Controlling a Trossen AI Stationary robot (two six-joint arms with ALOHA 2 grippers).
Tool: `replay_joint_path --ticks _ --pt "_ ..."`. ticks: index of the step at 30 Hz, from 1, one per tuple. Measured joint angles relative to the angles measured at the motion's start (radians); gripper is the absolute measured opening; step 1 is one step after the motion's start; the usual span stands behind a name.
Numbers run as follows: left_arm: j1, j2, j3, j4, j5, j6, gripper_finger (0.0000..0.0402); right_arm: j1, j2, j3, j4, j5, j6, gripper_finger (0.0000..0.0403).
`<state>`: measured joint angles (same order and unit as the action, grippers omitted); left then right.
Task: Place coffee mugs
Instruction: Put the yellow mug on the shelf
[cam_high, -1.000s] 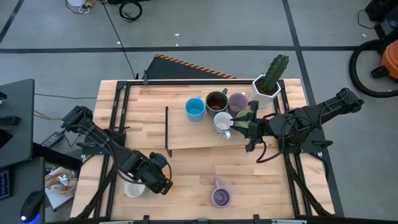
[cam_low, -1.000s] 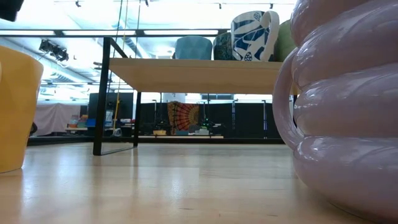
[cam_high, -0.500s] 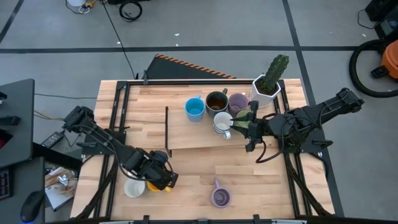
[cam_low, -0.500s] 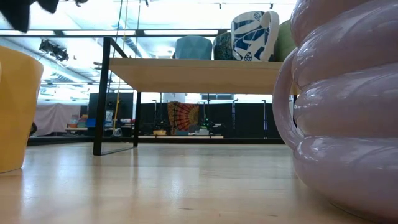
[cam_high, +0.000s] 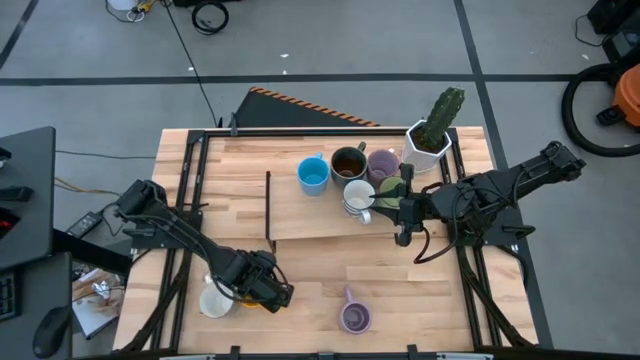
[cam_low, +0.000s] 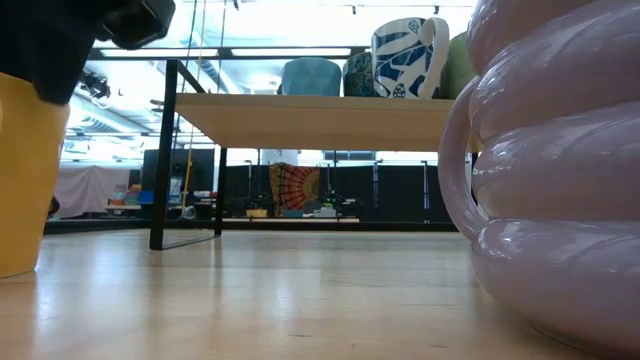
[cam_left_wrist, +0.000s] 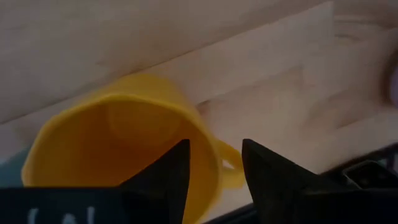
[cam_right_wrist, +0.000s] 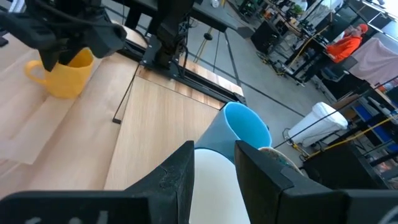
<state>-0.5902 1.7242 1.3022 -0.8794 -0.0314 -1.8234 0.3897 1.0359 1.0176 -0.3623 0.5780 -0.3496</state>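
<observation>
The yellow mug (cam_left_wrist: 118, 149) is round with a small handle. It sits at the lower left of the table (cam_high: 320, 270). The left gripper (cam_left_wrist: 214, 171) hangs over its rim, fingers apart, holding nothing.

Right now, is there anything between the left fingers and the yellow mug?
Nothing visible stands between them. The left gripper is directly above the yellow mug, its fingers open on either side of the rim next to the handle, and a white mug stands right beside the yellow one.
</observation>
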Motion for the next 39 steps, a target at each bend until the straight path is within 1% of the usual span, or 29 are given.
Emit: replay_joint_path --ticks 5,13,17,22,29,35,39 --pt "0.012 0.043 0.0 0.0 0.004 0.04 0.0151 0.0 0.0 0.0 0.0 -0.029 0.01 0.0121" --pt "0.029 0.095 0.0 0.001 0.008 0.134 0.0148 0.0 0.0 0.0 0.0 -0.03 0.01 0.0121" --pt "0.032 0.111 0.0 0.02 -0.007 0.192 0.0129 0.0 0.0 0.0 0.0 -0.03 0.01 0.0121" --pt "0.038 0.111 0.0 0.067 -0.042 0.245 0.0093 0.0 0.0 0.0 0.0 -0.03 0.01 0.0121" --pt "0.038 0.105 0.003 0.114 -0.05 0.321 0.0042 0.0 0.0 0.0 -0.001 -0.031 0.01 0.0121" --pt "0.038 0.104 0.007 0.116 -0.029 0.316 0.0036 0.0 0.0 0.0 -0.001 -0.031 0.01 0.0121" --pt "0.038 0.112 0.044 0.106 -0.011 0.312 0.0035 0.0 0.0 0.0 -0.006 -0.031 0.01 0.0121"
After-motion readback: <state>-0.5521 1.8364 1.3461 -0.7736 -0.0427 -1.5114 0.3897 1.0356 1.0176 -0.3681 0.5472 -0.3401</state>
